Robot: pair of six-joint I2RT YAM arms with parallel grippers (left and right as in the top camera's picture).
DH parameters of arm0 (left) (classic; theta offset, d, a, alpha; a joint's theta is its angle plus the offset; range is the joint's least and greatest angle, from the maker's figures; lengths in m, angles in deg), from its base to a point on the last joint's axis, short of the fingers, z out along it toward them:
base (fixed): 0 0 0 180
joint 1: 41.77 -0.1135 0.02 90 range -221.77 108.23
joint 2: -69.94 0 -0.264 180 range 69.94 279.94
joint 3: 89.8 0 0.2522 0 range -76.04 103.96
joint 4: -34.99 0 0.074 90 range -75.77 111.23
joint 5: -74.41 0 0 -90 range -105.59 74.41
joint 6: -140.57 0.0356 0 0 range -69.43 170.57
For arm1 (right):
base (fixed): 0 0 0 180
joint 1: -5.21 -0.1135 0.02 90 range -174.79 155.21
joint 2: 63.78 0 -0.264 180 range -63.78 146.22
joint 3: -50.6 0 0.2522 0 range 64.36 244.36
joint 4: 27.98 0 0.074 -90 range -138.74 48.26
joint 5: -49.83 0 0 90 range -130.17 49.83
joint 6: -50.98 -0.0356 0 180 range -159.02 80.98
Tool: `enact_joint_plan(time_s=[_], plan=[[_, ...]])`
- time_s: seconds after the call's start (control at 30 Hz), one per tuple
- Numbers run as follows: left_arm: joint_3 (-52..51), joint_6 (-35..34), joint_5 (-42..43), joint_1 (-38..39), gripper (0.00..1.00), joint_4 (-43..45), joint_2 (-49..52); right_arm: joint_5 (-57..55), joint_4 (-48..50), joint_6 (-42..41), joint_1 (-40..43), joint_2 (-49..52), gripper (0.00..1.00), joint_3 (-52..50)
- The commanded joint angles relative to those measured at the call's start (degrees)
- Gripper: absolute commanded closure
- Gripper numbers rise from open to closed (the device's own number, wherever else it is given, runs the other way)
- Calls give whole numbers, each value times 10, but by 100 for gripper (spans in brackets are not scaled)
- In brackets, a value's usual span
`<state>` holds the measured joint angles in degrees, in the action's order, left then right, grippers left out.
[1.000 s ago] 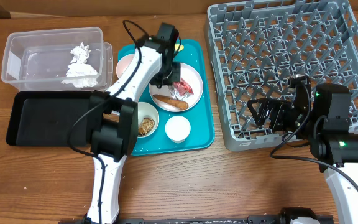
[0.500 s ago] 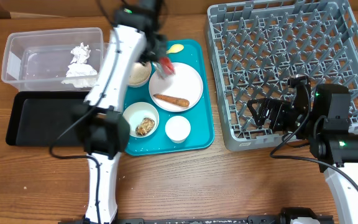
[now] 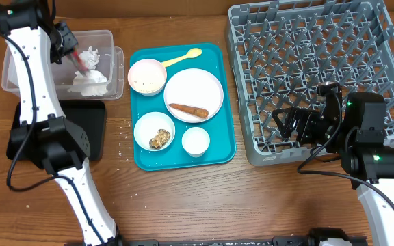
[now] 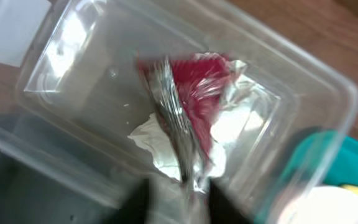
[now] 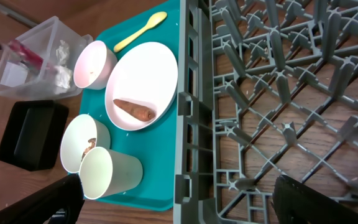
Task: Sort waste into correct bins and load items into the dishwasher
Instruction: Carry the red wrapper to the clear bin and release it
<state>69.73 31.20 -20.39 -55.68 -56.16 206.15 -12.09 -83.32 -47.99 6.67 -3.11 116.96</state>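
Overhead, the left arm [image 3: 29,75] reaches across the clear tub [image 3: 104,41] at the far left of the table [image 3: 252,205]. Its jaws are letting go of the red wrapper [image 3: 82,59] over the tub's inside. The wrapper's long axis slants from the jaws down and to the right, toward the white tissue [image 3: 91,80] lying in the tub. The blurred left wrist view shows the wrapper [image 4: 197,87] as a red and silver strip running from the upper left down to the jaws, with the tissue [image 4: 148,140] below it. I cannot tell whether the two touch. The black tray [image 3: 93,130] sits just in front of the tub, partly under the arm.

On the teal tray [image 3: 228,147] the yellow spoon [image 3: 180,57] lies diagonally, with its bowl end to the upper right and its handle toward the rice bowl [image 3: 147,76]. The brown fried piece [image 3: 189,110] lies nearly left to right on the plate [image 3: 200,85]. The scraps bowl [image 3: 154,131] and the cup [image 3: 195,141] stand nearer the front.

The right jaws are spread wide at the near edge of the dish rack [image 3: 320,61], holding nothing.
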Motion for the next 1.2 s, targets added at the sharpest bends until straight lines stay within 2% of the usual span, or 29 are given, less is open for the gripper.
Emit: enact_joint_plan(time_s=[0.0,0.1,0.13,0.23,0.43,0.53,0.6,0.77,0.87,1.07,1.17], plan=[[5,1,-5,2,14,10,28,-1,3,2,-2,-1,1,18],[20,14,16,2,11,6,17,-1,3,2,-2,-1,1,18],[40,50,67,6,12,-1,2,-2,3,2,-2,-1,1,18],[70,121,146,28,16,-35,-34,-2,3,2,-2,-1,1,18],[73,195,148,126,12,-137,-73,-1,3,2,-2,-1,1,18],[61,201,147,169,15,-189,-69,-2,4,2,-2,-1,1,18],[37,200,148,203,19,-194,-69,-2,8,2,-2,-1,0,18],[-46,201,116,288,18,-194,-69,-1,9,2,-2,-1,0,18],[-118,209,121,316,18,-166,-69,-2,9,2,-2,-1,0,18],[-274,334,121,367,17,-6,-69,-1,7,2,-2,-1,0,18],[-318,362,119,371,18,43,-69,-1,-2,2,-2,-1,0,18]])
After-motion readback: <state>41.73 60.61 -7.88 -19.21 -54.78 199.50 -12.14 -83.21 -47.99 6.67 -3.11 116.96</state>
